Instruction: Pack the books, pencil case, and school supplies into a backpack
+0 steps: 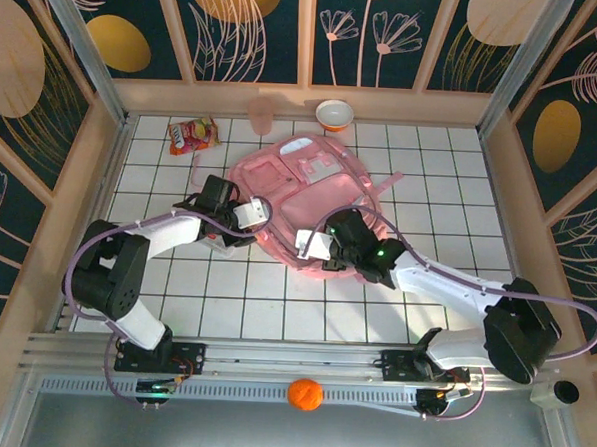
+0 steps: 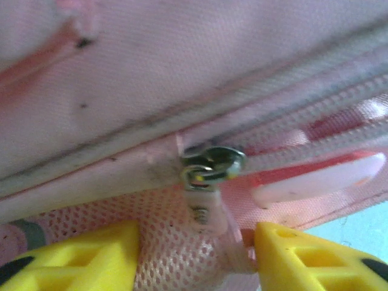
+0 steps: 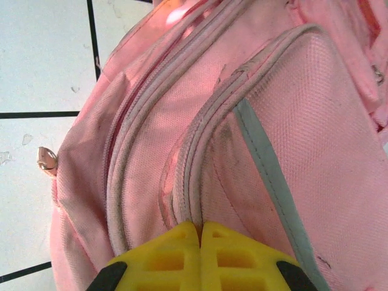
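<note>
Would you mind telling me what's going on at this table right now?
Both arms are at the pink backpack lying on the tiled table. The left gripper has its jaws open either side of a metal zip slider on the bag's edge. The right gripper, jaws closed, sits against a front-pocket seam.

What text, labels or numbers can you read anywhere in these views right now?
None can be read.
Print on the snack packet: red and yellow, too small and blurred to read.
On the backpack: no readable label or brand, from above or in the wrist close-ups.
</note>
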